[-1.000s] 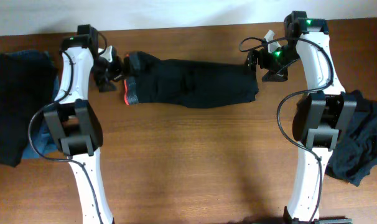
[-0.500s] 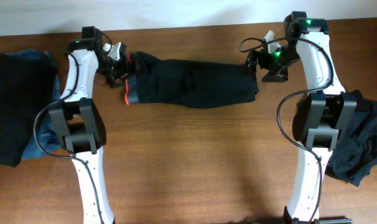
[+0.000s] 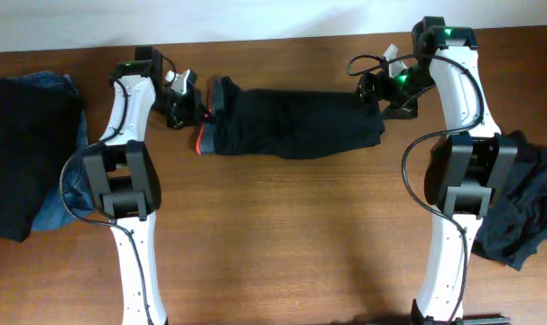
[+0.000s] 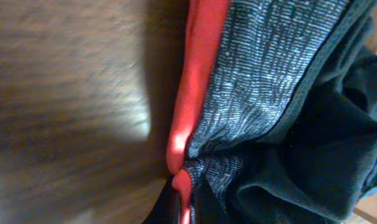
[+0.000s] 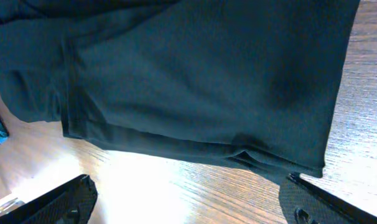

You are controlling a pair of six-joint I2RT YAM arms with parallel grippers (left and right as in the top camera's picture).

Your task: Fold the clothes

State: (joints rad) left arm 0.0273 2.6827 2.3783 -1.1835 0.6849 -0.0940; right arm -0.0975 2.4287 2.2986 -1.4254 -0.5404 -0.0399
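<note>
Trousers [image 3: 292, 125] lie in a flat black strip across the far half of the counter [image 3: 282, 244], running left-right. Waistband [image 3: 203, 141] is at the left end, red edge showing. Left pincer [image 3: 198, 113] is at the middle of the waistband's edge, touching it; jaw gap unreadable from up here. Right pincer [image 3: 382, 101] is over the strip's right end. Black pile [image 3: 21, 153] at the far left, on denim [image 3: 61, 203]. Rumpled dark heap [image 3: 526, 212] at the right edge, beside the right arm.
</note>
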